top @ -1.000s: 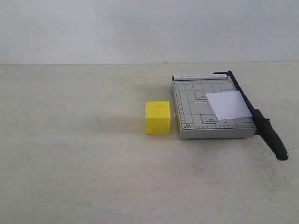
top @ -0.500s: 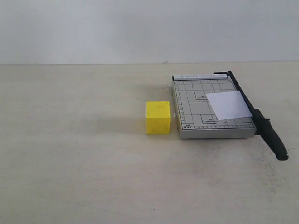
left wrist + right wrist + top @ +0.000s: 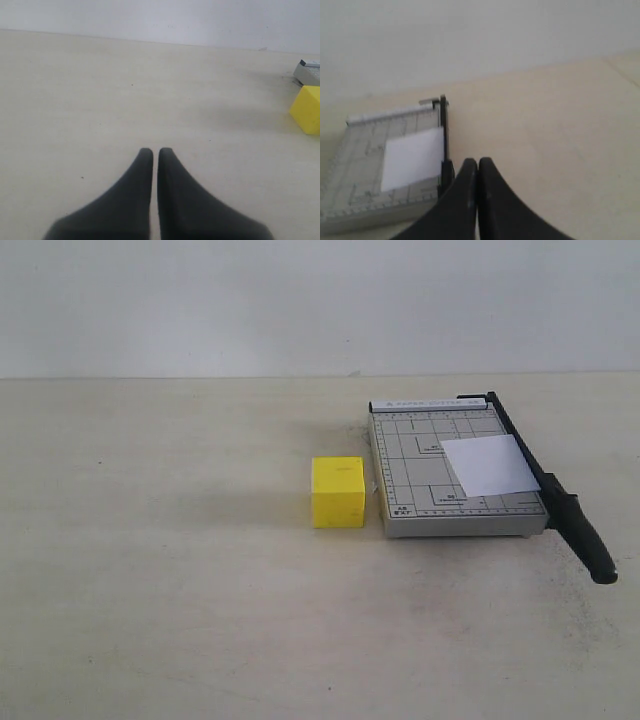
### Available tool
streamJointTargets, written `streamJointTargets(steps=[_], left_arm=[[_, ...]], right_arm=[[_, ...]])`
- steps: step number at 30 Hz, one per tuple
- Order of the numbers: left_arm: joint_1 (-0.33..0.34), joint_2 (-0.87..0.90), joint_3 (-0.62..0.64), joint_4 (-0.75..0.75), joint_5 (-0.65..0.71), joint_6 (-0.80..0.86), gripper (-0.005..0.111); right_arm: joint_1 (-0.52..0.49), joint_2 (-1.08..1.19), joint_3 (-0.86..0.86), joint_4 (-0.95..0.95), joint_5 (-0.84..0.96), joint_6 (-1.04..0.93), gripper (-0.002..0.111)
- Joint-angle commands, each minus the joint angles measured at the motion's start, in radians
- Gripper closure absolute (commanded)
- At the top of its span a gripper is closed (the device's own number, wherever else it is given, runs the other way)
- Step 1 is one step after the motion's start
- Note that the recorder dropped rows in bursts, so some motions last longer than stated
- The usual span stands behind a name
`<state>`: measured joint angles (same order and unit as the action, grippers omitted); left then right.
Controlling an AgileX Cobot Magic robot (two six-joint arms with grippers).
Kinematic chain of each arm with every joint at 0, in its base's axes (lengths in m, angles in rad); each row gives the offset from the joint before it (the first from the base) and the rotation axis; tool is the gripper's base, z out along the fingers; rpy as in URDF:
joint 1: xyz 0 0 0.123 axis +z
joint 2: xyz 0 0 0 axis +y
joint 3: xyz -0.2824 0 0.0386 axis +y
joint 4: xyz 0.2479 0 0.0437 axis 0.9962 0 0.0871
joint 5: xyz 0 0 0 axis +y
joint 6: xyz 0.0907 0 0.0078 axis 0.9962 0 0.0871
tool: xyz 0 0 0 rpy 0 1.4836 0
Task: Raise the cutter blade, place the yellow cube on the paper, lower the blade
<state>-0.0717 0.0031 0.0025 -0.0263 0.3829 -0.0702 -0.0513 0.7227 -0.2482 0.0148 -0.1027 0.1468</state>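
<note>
The yellow cube (image 3: 337, 492) stands on the table just left of the grey trimmer board (image 3: 410, 475); it also shows at the edge of the left wrist view (image 3: 307, 108). The white paper (image 3: 489, 465) lies flat on the board against the cutter blade (image 3: 552, 492), which is lowered along the board's right side, its thick handle past the front corner. In the right wrist view the paper (image 3: 412, 157) and blade (image 3: 443, 140) lie ahead of my right gripper (image 3: 478, 162), which is shut and empty. My left gripper (image 3: 155, 152) is shut, empty, well away from the cube.
The pale table (image 3: 160, 570) stretches wide to the left and front of the board. A plain wall (image 3: 300, 300) rises behind it. Neither arm shows in the exterior view.
</note>
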Motion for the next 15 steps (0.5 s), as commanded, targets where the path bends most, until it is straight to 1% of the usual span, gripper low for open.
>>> streamJointTargets(steps=[1, 3, 5, 6, 7, 8, 9, 10, 12, 14, 15], left_arm=[[0.000, -0.003, -0.003, -0.002, -0.020, -0.009, 0.102], [0.000, -0.003, -0.003, -0.002, -0.020, -0.009, 0.102], [0.000, -0.003, -0.003, -0.002, -0.020, -0.009, 0.102], [0.000, -0.003, -0.003, -0.002, -0.020, -0.009, 0.102], [0.000, -0.003, -0.003, -0.002, -0.020, -0.009, 0.102], [0.000, -0.003, -0.003, -0.002, -0.020, -0.009, 0.102], [0.000, -0.003, -0.003, -0.002, -0.020, -0.009, 0.102], [0.000, -0.003, -0.003, -0.002, -0.020, -0.009, 0.102], [0.000, -0.003, -0.003, -0.002, -0.020, -0.009, 0.102], [0.000, -0.003, -0.003, -0.002, -0.020, -0.009, 0.102], [0.000, -0.003, -0.003, -0.002, -0.020, -0.009, 0.102]], right_arm=[[0.003, 0.304, -0.106, -0.062, 0.032, -0.026, 0.108], [0.003, 0.377, -0.140, -0.062, 0.054, -0.026, 0.103], [0.003, 0.431, -0.168, -0.081, 0.113, -0.035, 0.088], [0.003, 0.446, -0.176, -0.083, 0.136, -0.052, 0.080], [0.003, 0.465, -0.186, -0.078, 0.156, -0.063, 0.058], [0.003, 0.465, -0.188, -0.071, 0.156, -0.063, 0.052], [0.004, 0.465, -0.197, -0.044, 0.168, -0.048, 0.049], [0.009, 0.465, -0.199, -0.027, 0.183, -0.048, 0.049], [0.061, 0.465, -0.206, 0.002, 0.203, -0.048, 0.049], [0.136, 0.510, -0.204, 0.000, 0.153, -0.120, 0.049], [0.158, 0.555, -0.206, 0.000, 0.122, -0.163, 0.049]])
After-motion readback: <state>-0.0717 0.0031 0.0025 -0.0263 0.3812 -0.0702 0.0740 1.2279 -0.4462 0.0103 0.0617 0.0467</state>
